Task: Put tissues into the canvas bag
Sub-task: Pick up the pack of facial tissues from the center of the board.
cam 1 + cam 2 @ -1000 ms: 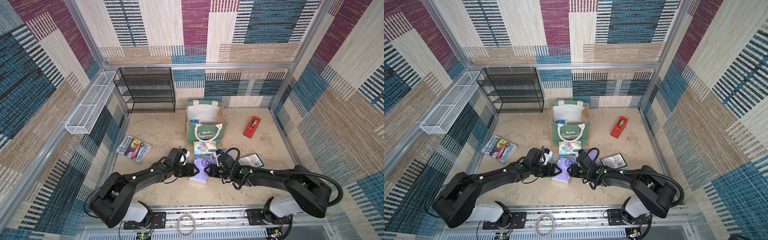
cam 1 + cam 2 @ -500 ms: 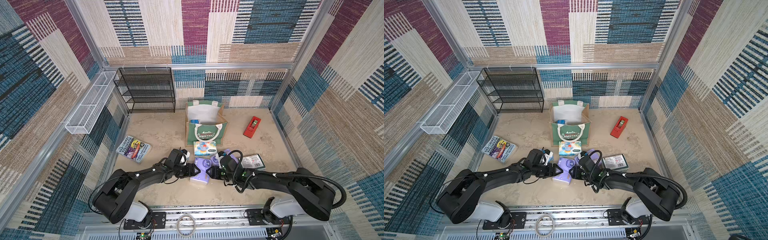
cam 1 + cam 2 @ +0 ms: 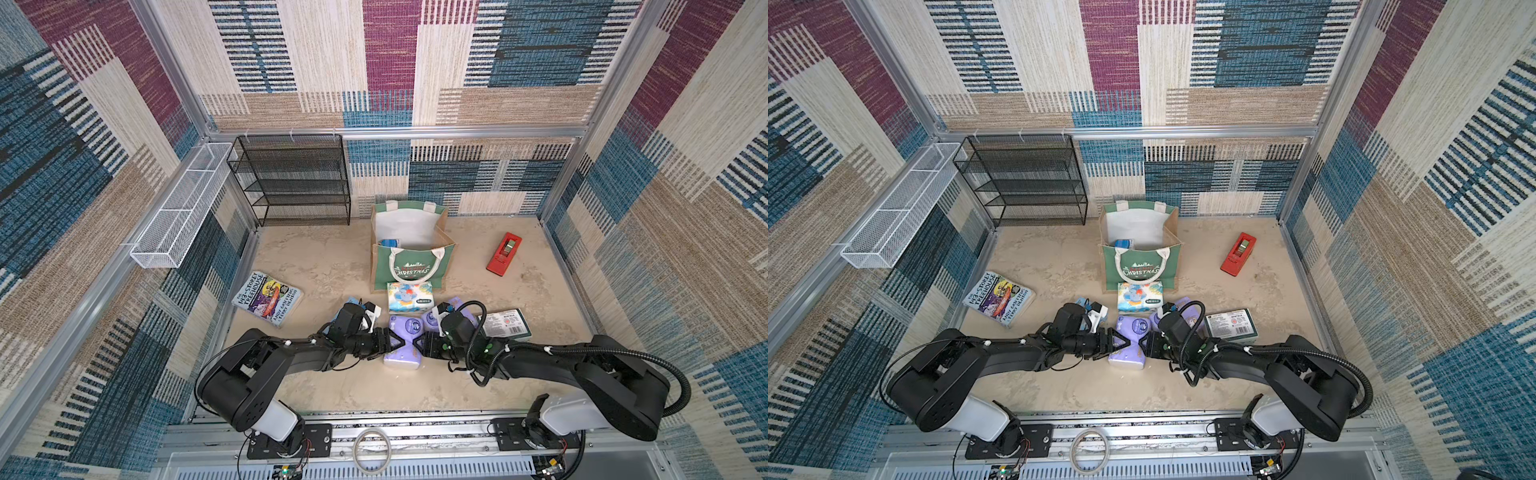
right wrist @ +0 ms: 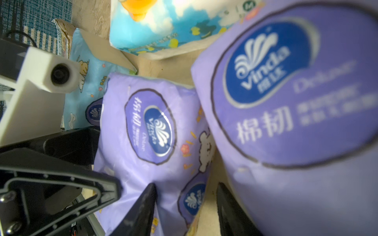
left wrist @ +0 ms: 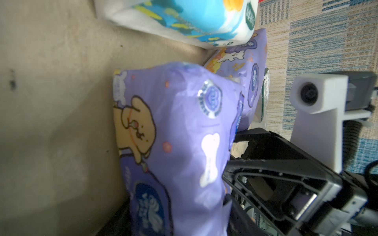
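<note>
A lilac tissue pack lies at the front centre of the table with both arms meeting at it. My left gripper is part open around it, a finger at each side. My right gripper is open at the pack's other end; a corner of the pack and bare table show between its fingers. Around them lie a second lilac pack, the elephant pack, a light blue pack and a flat green-and-white pack. The canvas bag stands behind, with a blue pack inside.
A purple book lies at the left and a flat red object at the right of the bag. A black mesh shelf stands at the back left. A white wire basket hangs on the left wall.
My left gripper has slid a little further onto the lilac pack and its jaws are still part open around it. The right gripper has hardly moved.
</note>
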You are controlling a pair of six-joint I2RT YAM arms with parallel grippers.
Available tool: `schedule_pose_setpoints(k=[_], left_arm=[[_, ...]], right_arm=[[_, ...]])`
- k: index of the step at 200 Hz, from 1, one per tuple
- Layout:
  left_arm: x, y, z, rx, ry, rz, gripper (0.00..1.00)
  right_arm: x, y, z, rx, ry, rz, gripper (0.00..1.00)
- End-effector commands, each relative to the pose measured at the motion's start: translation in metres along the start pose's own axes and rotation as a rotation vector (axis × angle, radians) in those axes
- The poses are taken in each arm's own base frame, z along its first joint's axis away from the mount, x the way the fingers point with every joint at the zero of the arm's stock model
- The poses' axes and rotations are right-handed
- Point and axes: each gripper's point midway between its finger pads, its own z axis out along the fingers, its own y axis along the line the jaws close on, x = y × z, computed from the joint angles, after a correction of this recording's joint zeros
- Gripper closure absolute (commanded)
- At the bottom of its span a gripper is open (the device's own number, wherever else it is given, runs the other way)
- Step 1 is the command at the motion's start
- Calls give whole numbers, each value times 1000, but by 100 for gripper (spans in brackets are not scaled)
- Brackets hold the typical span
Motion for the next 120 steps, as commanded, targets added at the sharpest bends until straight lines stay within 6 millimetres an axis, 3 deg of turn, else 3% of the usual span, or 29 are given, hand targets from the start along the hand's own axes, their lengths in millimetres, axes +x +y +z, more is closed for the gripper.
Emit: schedule_pose_setpoints(k=[1,51,120], left_arm=[[-6,-28,-2,131,-18,15,34],[-17,-52,-7,261,-80,26,41],[-19,-58,-11,304,-95,20,51]], right_arm=[[8,-10,-1,36,24,15,49],[5,-6,-2,21,15,5,50],[3,-6,-3,23,8,6,50]])
